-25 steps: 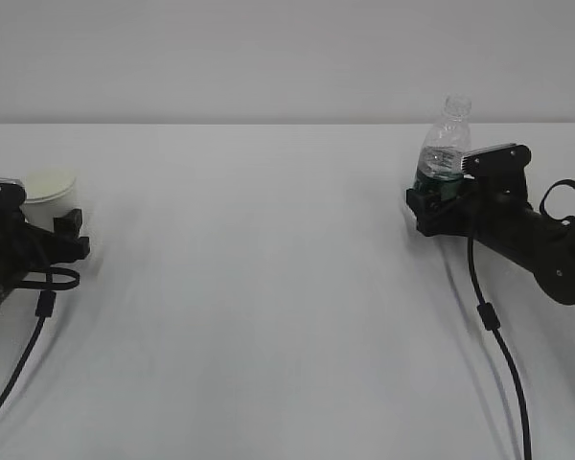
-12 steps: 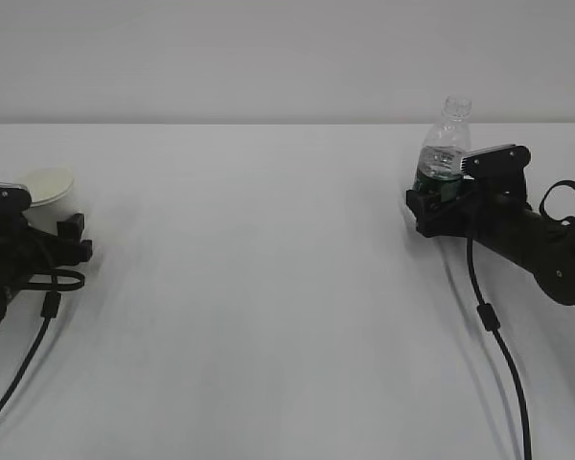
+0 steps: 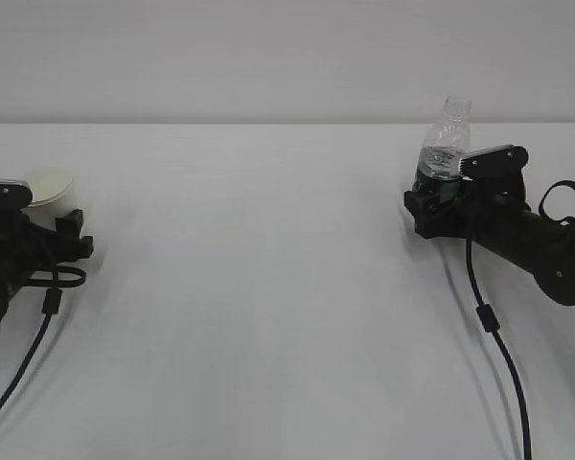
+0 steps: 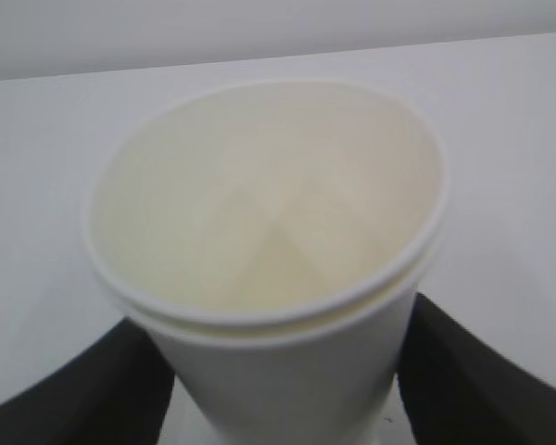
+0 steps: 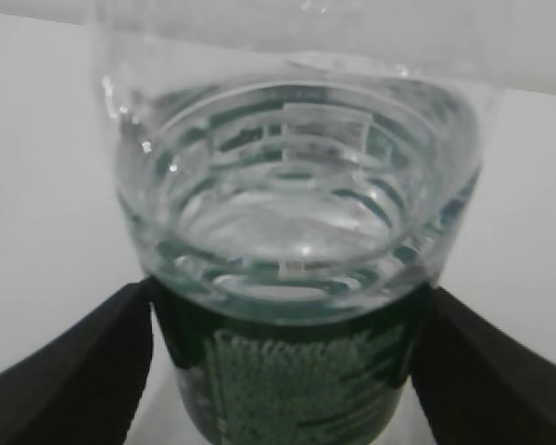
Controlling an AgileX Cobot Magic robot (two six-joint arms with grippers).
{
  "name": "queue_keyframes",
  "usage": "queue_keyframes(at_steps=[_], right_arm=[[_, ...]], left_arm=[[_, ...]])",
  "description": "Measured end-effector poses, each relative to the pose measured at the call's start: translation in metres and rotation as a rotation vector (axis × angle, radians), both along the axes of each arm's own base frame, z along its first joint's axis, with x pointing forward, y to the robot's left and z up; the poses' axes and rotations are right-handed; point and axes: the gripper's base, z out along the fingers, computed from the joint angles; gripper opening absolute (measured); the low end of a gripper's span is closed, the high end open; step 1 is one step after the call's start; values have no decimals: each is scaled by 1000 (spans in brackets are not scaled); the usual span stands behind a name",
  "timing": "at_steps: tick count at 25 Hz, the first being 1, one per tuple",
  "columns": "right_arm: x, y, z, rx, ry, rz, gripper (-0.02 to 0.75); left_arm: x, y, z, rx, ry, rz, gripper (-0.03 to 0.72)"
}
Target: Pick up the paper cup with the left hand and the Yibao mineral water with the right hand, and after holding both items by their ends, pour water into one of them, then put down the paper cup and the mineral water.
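Observation:
The paper cup (image 3: 50, 182) stands at the far left of the table, white with a cream inside, and fills the left wrist view (image 4: 269, 204). My left gripper (image 3: 62, 225) lies low around its lower part (image 4: 273, 371), a black finger pressed on each side of the wall. The Yibao mineral water (image 3: 446, 144), clear, uncapped and green-labelled, stands upright at the right. My right gripper (image 3: 431, 201) holds it at the green label band, with both fingers against the label in the right wrist view (image 5: 283, 371). Water shows in the bottle (image 5: 296, 213). Both bases are hidden.
The white table (image 3: 268, 287) stretches between the two arms, with a pale wall behind. A black cable (image 3: 494, 326) trails from the right arm toward the front edge, and another (image 3: 29, 355) trails from the left arm.
The left gripper and cup have shifted slightly, the wrist plate dropping a little. The right gripper and bottle have edged a touch to the left.

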Motion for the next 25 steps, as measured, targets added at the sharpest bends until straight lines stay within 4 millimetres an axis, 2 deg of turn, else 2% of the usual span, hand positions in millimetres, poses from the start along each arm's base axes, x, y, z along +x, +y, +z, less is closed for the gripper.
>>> queue_keyframes(at_steps=[5,12,17,19,25], right_arm=[[0,0,0,-2,0,4,636],[0,0,0,-2,0,5,624],[0,1,0,-6,2,11,578],[0,2,0,-10,0,21,528],[-1,3,0,-19,-1,43,505]], left_arm=[[0,0,0,0,0,0,448],[0,-4,0,9,-1,-48,440],[0,-6,0,15,-2,-78,436],[0,-7,0,16,-2,-82,433],[0,-12,0,28,-3,-147,431]])
